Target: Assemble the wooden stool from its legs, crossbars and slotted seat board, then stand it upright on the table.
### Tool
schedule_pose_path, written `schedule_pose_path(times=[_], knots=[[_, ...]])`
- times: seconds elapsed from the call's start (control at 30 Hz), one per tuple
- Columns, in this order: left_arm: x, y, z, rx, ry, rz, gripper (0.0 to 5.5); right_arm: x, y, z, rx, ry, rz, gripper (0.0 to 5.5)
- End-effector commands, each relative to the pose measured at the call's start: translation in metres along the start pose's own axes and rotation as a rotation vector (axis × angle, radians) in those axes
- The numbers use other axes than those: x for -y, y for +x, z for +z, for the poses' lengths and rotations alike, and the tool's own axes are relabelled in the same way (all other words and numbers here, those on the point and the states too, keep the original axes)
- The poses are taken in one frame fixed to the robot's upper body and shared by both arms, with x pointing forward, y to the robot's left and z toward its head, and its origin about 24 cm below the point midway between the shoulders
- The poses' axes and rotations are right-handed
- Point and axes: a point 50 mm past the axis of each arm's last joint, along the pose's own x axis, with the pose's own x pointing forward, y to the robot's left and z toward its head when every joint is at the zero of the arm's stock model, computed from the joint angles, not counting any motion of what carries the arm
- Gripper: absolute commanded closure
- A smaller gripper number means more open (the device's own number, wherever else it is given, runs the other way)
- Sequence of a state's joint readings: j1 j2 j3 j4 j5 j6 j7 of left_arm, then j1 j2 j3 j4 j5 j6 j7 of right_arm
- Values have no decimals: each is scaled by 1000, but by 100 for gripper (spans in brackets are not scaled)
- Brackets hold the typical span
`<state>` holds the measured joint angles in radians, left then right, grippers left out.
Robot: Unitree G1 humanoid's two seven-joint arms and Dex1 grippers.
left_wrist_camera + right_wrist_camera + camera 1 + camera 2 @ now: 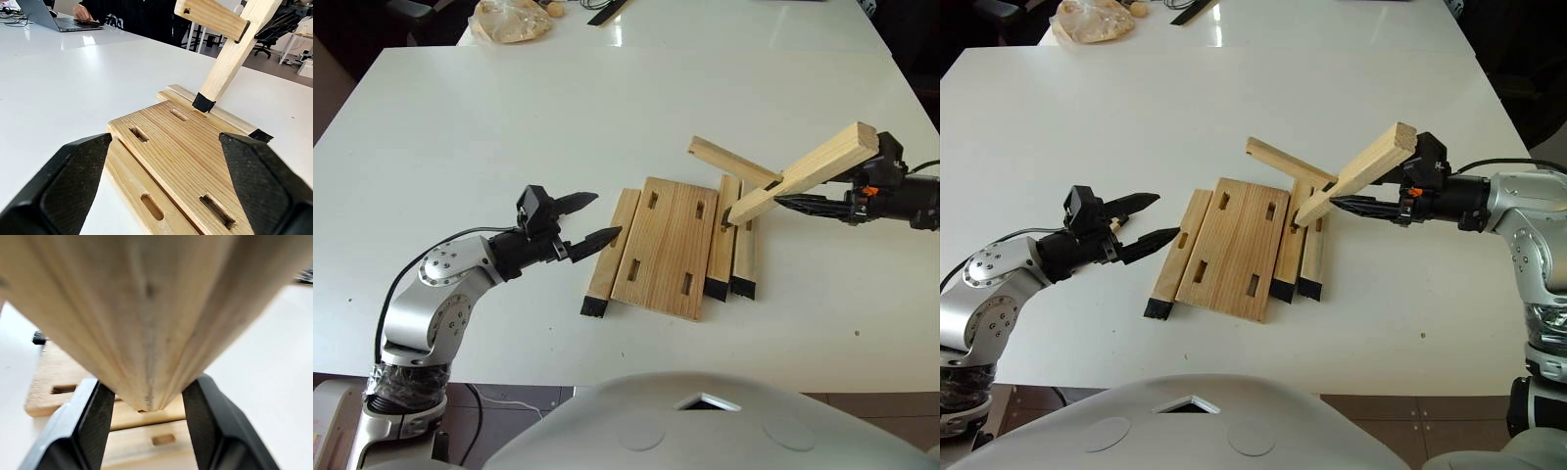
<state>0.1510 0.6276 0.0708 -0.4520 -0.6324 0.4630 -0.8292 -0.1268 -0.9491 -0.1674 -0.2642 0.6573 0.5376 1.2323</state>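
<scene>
While the seat board (664, 247) lies flat on the smooth white table (489, 117), a pale grained rectangle with four slots, one square leg (610, 255) with a black cap lies along its left edge and two more legs (724, 240) lie at its right edge. The right gripper (1347, 204) reaches in from the right and is clamped on a tilted leg (808, 168), whose capped low end comes down at the two lying ones. A flat crossbar (729, 162) is joined to it. The left gripper (607, 215) hovers just left of the board, fingers wide apart. A crumpled bag (512, 20) sits at the far edge.
</scene>
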Motion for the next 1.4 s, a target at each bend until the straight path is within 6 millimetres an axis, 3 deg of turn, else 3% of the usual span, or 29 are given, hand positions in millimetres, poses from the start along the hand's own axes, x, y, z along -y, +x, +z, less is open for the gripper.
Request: schedule_pose_path(times=[0.03, 0.13, 0.43, 1.1, 1.4], knots=[[13, -7, -4, -23, -5, 16, 143, -18, -2, 19, 26, 16, 73, 347], [23, -13, -10, -33, -28, 40, 143, -30, 3, 23, 32, 50, 124, 347], [31, -14, -15, -39, -40, 84, 143, -57, 17, 7, -36, 126, 211, 347], [31, -15, -19, -50, -43, 98, 143, -56, 30, -15, -146, -1, 112, 347], [23, -15, -19, -50, -35, 104, 143, -59, 37, -34, -320, -209, 153, 347]])
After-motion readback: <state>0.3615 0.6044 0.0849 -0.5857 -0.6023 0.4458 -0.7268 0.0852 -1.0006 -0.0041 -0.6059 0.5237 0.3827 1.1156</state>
